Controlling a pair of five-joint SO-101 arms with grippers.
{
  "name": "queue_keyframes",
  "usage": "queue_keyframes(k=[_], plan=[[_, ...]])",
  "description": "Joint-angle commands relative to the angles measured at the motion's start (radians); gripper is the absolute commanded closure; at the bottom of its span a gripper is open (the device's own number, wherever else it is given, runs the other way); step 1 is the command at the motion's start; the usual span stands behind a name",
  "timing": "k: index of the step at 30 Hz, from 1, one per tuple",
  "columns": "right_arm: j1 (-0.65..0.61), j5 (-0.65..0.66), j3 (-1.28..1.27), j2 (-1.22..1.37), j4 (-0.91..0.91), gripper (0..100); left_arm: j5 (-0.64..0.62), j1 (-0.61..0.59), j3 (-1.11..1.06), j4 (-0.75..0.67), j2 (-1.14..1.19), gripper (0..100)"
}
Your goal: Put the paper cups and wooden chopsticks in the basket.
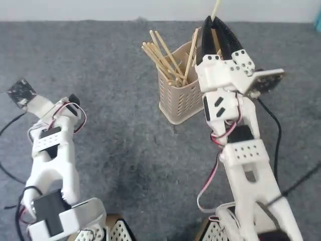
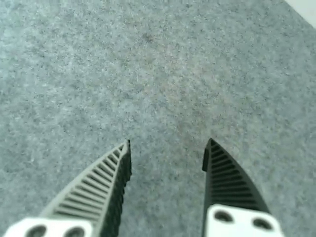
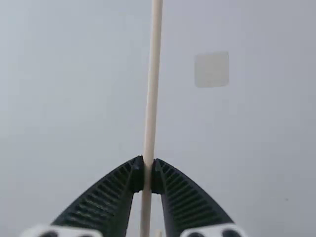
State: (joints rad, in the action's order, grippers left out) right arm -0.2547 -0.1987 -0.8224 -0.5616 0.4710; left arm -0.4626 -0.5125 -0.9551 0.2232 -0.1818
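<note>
Far left: left arm (image 1: pixel 50 150) sits folded low over the grey mat (image 1: pixel 115 150). Left gripper (image 2: pixel 168 145) has its fingers spread apart with nothing between them, only mat under the tips.

Centre: beige slotted basket (image 1: pixel 180 103) stands upright on the mat. A bundle of wooden chopsticks (image 1: pixel 163 55) stands inside it, fanning up and leftward past the rim.

Right: right arm (image 1: pixel 246 155) rises just beside the basket. Right gripper (image 1: pixel 214 22) is over the basket's right rim, clamped tight on a single chopstick (image 3: pixel 154 74) that pokes up beyond the fingertips. Its lower end is hidden behind the gripper. Behind it is a pale wall (image 3: pixel 64 74) with a square patch (image 3: pixel 211 69).
</note>
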Motion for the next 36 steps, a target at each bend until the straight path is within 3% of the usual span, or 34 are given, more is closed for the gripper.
queue_keyframes(k=[1,6,11,20,29,36], plan=[[0.018,0.018,0.008,0.090,0.074,98.6,0.052,0.037,-0.007,-0.023,-0.057,77],[0.012,0.018,0.006,0.113,-0.013,98.0,0.064,0.069,-0.117,-0.078,-0.190,77],[-0.001,0.020,0.006,0.110,-0.131,86.3,0.149,0.107,-0.277,-0.269,-0.298,77],[-0.030,0.020,0.005,-0.073,-0.395,82.9,0.149,0.109,-0.262,-0.258,-0.281,77],[-0.125,0.020,0.008,-0.567,-0.966,83.1,0.146,0.074,0.013,-0.009,-0.026,77],[-0.122,0.008,-0.009,-0.880,-1.400,83.2,0.146,0.075,0.107,0.106,0.034,77]])
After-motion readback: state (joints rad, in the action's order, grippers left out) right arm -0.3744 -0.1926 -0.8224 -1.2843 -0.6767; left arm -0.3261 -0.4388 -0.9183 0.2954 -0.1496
